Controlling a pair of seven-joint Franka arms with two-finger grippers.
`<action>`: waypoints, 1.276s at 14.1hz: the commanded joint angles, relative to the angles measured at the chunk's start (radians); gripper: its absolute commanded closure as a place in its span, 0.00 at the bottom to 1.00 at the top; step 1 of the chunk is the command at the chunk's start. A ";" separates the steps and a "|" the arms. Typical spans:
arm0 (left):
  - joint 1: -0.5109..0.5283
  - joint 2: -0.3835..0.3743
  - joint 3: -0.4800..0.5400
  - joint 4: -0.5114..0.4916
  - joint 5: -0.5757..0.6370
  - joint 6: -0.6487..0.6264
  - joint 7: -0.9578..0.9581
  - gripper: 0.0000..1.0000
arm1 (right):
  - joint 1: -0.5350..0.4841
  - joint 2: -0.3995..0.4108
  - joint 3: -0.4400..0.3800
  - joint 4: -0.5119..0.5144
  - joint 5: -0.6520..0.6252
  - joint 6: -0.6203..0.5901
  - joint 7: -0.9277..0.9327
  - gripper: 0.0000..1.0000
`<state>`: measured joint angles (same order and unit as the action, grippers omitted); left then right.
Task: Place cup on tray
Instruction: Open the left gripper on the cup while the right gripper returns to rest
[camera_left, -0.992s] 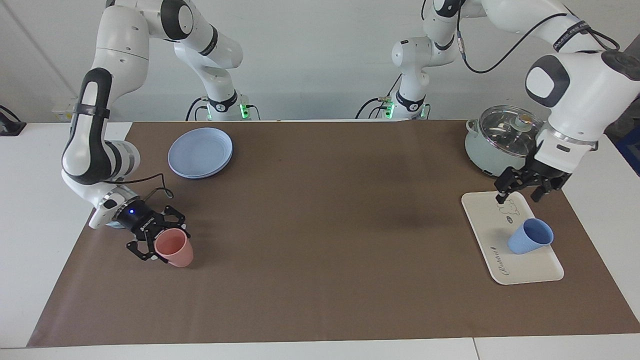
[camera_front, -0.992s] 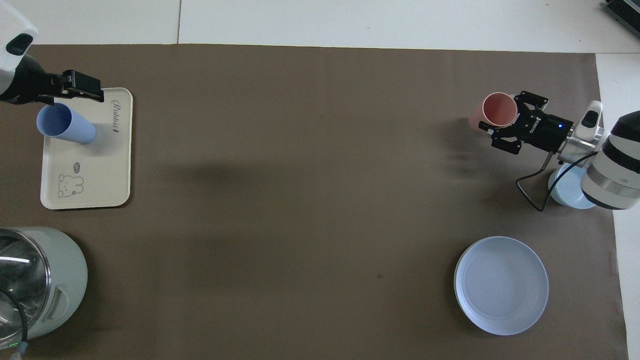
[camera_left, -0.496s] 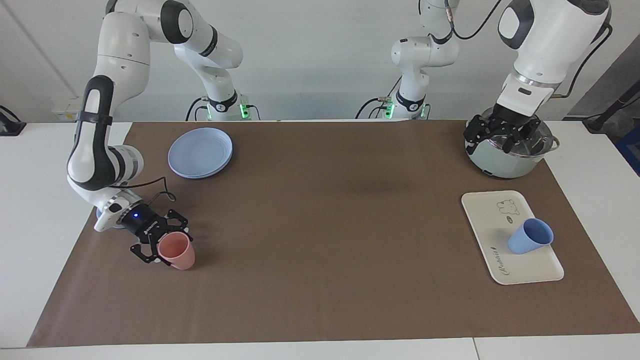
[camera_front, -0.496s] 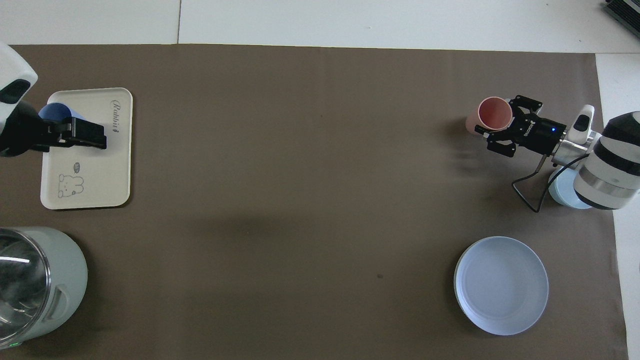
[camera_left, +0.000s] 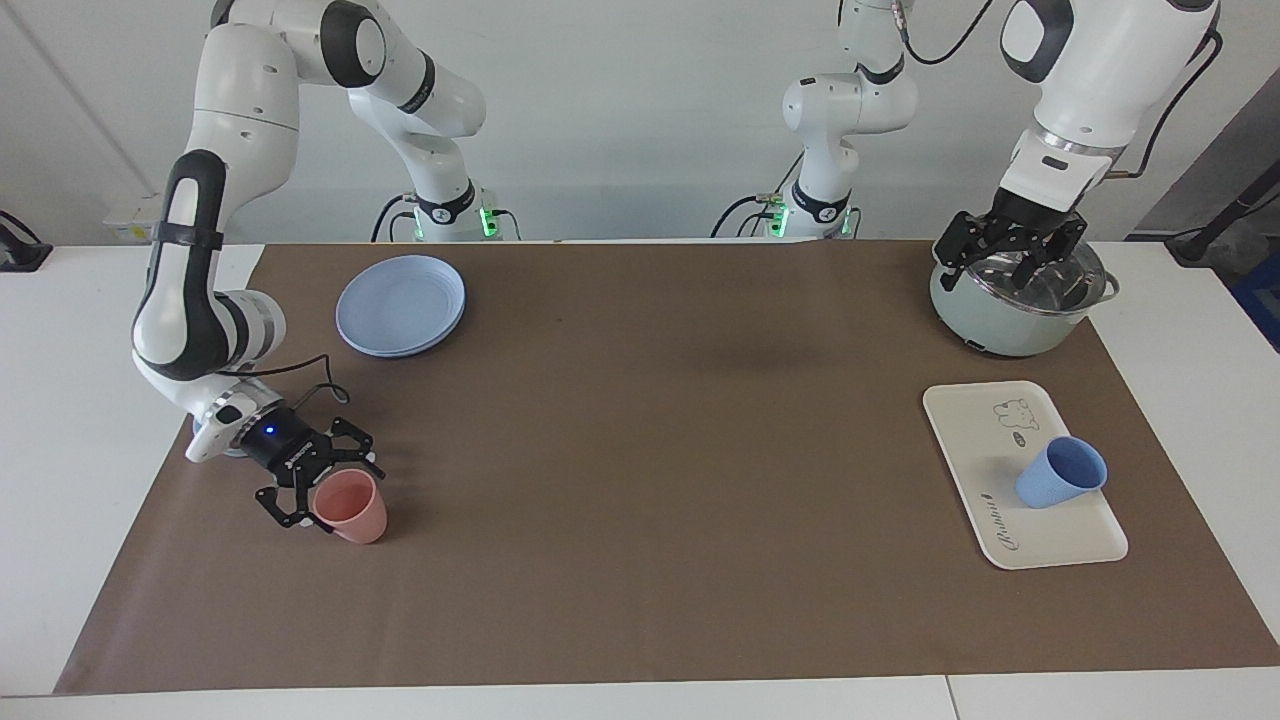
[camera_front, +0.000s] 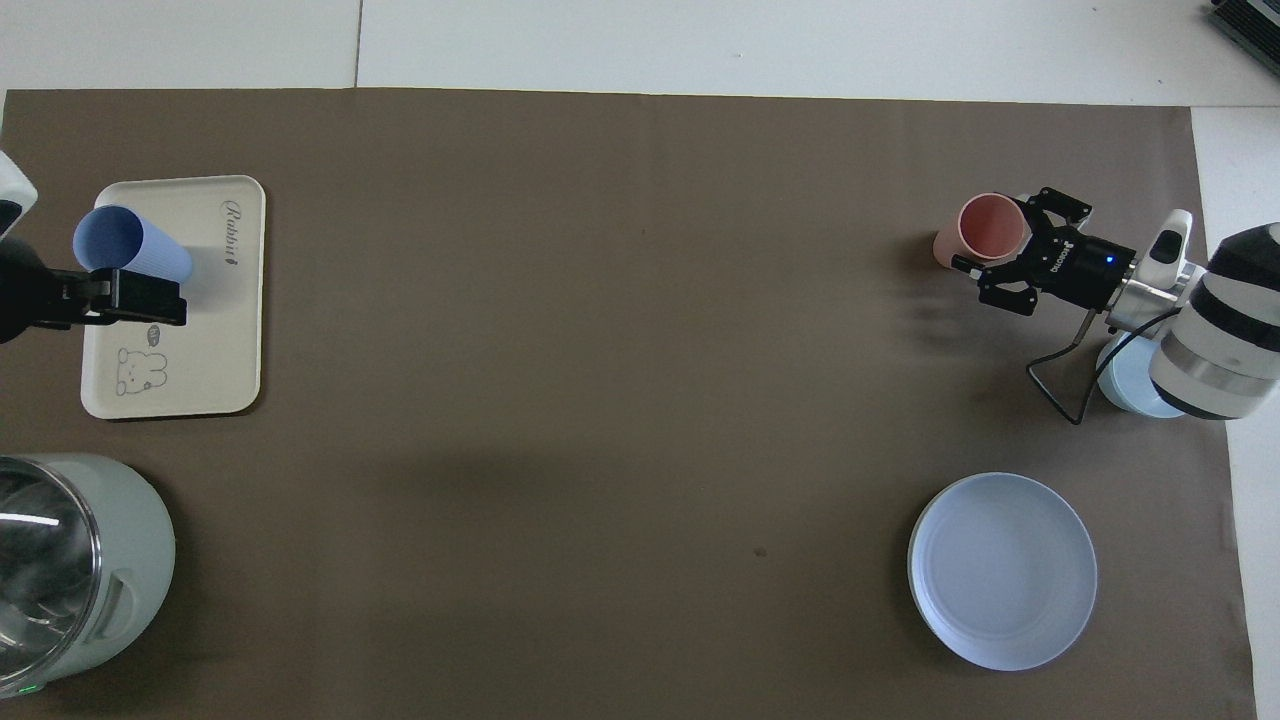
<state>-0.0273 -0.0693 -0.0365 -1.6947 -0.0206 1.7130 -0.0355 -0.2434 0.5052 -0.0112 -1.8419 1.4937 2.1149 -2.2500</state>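
Note:
The periwinkle-blue cup (camera_left: 1062, 472) stands on the cream-white tray (camera_left: 975, 420) with the bear drawing, at the left arm's end of the table; both also show in the overhead view, the cup (camera_front: 130, 250) on the tray (camera_front: 215, 360). My left gripper (camera_left: 1010, 262) is open and empty, raised high over the tray, well clear of the cup; in the overhead view it (camera_front: 150, 300) overlaps the tray. My right gripper (camera_left: 312, 482) is open around a salmon-pink tumbler (camera_left: 350, 505) low at the right arm's end, also in the overhead view (camera_front: 1010, 262).
A pale green pot (camera_left: 1010, 300) with a glass lid stands nearer to the robots than the tray. Stacked round blue plates (camera_left: 400, 304) lie at the right arm's end. A light-blue bowl (camera_front: 1130, 385) sits partly under the right arm.
My left gripper rose from high over the tray's cup end toward its bear end, leaving the blue cup on the tray. The right gripper opened slightly more around the pink tumbler.

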 joint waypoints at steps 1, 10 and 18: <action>0.012 0.031 -0.003 0.093 0.024 -0.103 0.012 0.00 | -0.011 -0.001 0.007 -0.002 0.033 -0.007 -0.036 0.00; 0.009 0.039 -0.009 0.116 0.024 -0.191 0.005 0.00 | -0.022 -0.036 0.007 0.009 0.025 -0.076 -0.028 0.00; 0.024 0.066 -0.014 0.090 0.019 -0.119 0.005 0.00 | 0.001 -0.281 0.002 0.015 -0.398 -0.007 0.375 0.00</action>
<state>-0.0167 -0.0073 -0.0427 -1.5828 -0.0204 1.5612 -0.0351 -0.2504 0.3122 -0.0107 -1.8046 1.2356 2.0773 -2.0235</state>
